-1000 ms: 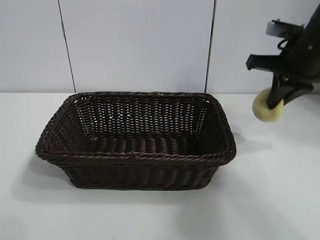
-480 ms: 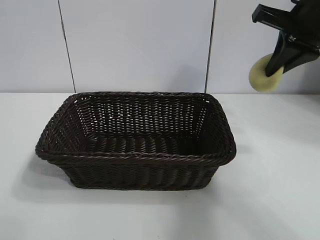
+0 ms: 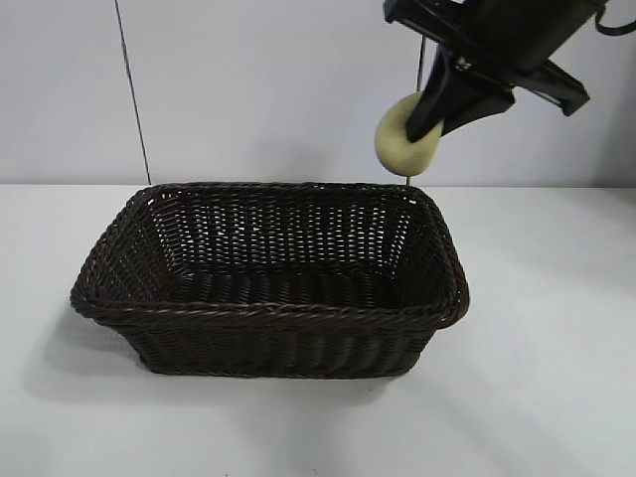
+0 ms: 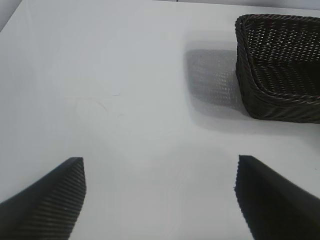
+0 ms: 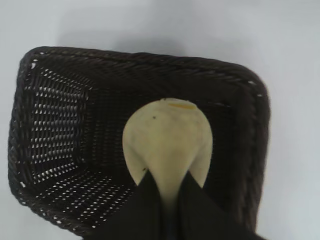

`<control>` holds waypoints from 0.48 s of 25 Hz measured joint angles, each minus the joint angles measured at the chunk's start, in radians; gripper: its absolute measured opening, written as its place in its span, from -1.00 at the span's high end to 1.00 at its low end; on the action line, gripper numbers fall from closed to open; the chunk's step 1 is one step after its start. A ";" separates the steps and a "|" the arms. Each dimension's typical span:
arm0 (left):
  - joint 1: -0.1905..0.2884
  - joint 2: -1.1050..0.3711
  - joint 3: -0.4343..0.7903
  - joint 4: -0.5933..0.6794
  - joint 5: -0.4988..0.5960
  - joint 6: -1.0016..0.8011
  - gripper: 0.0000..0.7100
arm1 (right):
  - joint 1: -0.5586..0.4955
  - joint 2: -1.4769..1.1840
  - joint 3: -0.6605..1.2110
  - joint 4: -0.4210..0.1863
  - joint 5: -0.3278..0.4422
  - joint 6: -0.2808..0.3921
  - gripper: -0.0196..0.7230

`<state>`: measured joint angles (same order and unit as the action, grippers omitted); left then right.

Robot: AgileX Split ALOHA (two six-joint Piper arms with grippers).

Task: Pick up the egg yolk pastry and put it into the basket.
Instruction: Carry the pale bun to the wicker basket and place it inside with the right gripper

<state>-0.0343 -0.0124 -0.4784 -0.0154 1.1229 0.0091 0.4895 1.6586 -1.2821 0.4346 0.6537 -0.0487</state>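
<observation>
My right gripper is shut on the egg yolk pastry, a pale yellow rounded ball squeezed between the black fingers. It hangs in the air above the far right corner of the basket, a dark brown woven wicker one on the white table. The right wrist view looks down past the pastry and the gripper into the basket. My left gripper is open over bare table, away from the basket, with nothing between its fingers.
White table stretches around the basket on all sides. A pale panelled wall rises directly behind the basket's far rim.
The right arm has lifted the pastry from beside the basket's right side and carried it leftward, so it now hangs over the basket's far right corner. The left gripper has not moved.
</observation>
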 joint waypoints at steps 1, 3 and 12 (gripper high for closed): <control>0.000 0.000 0.000 0.000 0.000 0.000 -0.67 | 0.015 0.004 0.000 0.000 -0.010 0.000 0.88; 0.000 0.000 0.000 0.000 0.000 0.000 -0.67 | 0.045 0.019 0.000 0.001 -0.037 0.000 0.88; 0.000 0.000 0.000 0.000 0.000 0.000 -0.67 | 0.066 0.165 0.000 0.019 -0.161 0.021 0.88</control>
<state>-0.0343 -0.0124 -0.4784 -0.0154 1.1229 0.0091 0.5554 1.8231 -1.2821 0.4534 0.4929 -0.0272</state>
